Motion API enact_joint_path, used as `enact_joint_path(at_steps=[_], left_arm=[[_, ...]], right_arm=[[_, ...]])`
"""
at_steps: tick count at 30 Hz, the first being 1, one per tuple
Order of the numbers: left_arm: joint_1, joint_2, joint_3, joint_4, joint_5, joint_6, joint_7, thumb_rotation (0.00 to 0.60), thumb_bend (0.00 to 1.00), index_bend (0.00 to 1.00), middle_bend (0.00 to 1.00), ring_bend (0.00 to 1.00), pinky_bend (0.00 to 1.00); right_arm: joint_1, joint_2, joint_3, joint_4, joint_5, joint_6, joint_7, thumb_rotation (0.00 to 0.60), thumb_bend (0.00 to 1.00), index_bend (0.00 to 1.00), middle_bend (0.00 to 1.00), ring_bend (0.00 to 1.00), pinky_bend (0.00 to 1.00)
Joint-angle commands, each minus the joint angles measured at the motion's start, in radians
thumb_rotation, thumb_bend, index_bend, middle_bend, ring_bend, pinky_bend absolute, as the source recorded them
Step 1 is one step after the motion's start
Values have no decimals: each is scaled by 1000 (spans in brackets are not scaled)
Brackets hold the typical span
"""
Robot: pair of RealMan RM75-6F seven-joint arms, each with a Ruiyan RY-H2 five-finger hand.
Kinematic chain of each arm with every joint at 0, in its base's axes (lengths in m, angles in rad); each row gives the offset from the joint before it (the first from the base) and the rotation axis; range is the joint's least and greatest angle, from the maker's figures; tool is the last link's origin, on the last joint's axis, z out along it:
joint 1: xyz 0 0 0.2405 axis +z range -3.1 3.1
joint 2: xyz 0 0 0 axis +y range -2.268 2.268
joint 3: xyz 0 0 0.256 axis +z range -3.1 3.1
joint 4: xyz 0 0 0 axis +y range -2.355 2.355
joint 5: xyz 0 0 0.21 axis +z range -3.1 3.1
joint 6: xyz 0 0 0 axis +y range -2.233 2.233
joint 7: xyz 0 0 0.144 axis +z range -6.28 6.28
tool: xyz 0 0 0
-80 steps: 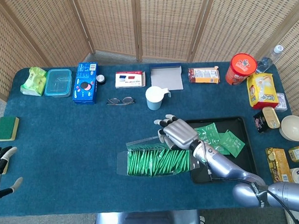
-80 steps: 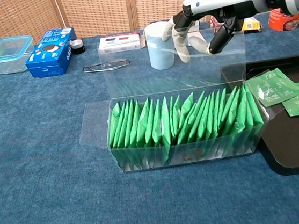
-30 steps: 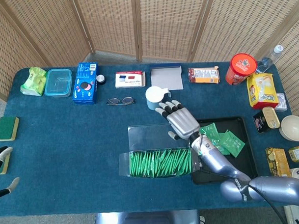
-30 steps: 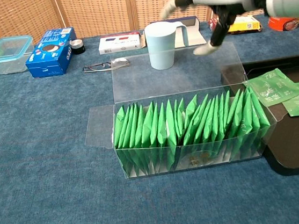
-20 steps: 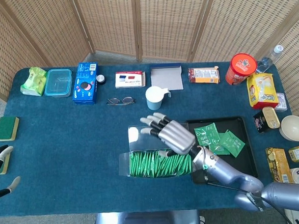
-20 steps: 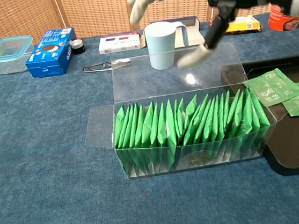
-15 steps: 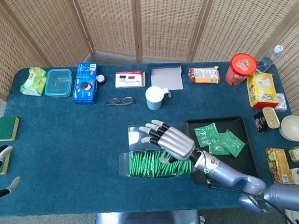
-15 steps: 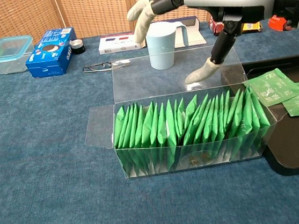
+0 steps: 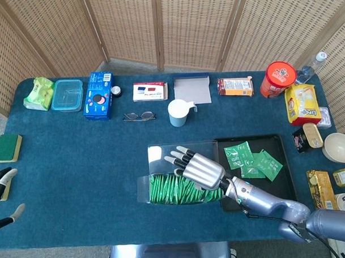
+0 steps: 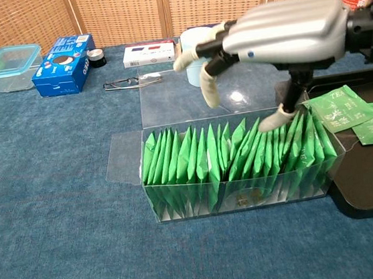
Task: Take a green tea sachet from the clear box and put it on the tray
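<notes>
The clear box (image 10: 237, 198) lies open on the blue cloth, packed with a row of upright green tea sachets (image 10: 195, 158), its lid tilted back behind it. My right hand (image 10: 276, 35) hovers just above the right half of the row, fingers spread, thumb tip down at the sachet tops; it holds nothing. In the head view the same right hand (image 9: 197, 169) covers the right part of the box (image 9: 163, 189). The black tray (image 9: 279, 179) sits right of the box with three sachets (image 9: 250, 158) on it. My left hand (image 9: 0, 191) hovers at the table's left edge, fingers apart.
A white cup (image 10: 199, 57) stands behind the box lid, glasses (image 10: 133, 82) to its left. Blue carton (image 9: 99, 95), clear lidded tub (image 9: 67, 94), and sponge (image 9: 7, 147) lie at the left. Snack packs, a red can (image 9: 278, 78) and a bowl (image 9: 338, 147) crowd the right side.
My right hand turned and shifted a little, and now hovers low over the sachet row. The lid has tilted back. The left hand has not moved.
</notes>
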Motion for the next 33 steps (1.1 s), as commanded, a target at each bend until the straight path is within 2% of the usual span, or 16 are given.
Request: enact_joint_path(at_steps=[1,18,33], left_arm=[[-2,-1,0,-1,-2,-3,3,600,239,114,120,67,236],[-5,-5,-1,-1,-5,-10,8,600,239,114,120,67,236],[-1,-13,2,17,-8,-8,-10,600,239,115,119,66,236]], right_arm=[[5,16,-5,-7,-12,-22,-30,600,64,402,107,83,94],[44,75,-15,-46,-43,-141,-149,600,45,431,120,87,94],[75,70,-1,-59,-11,-239,-216,600,45,438,125,90,95]])
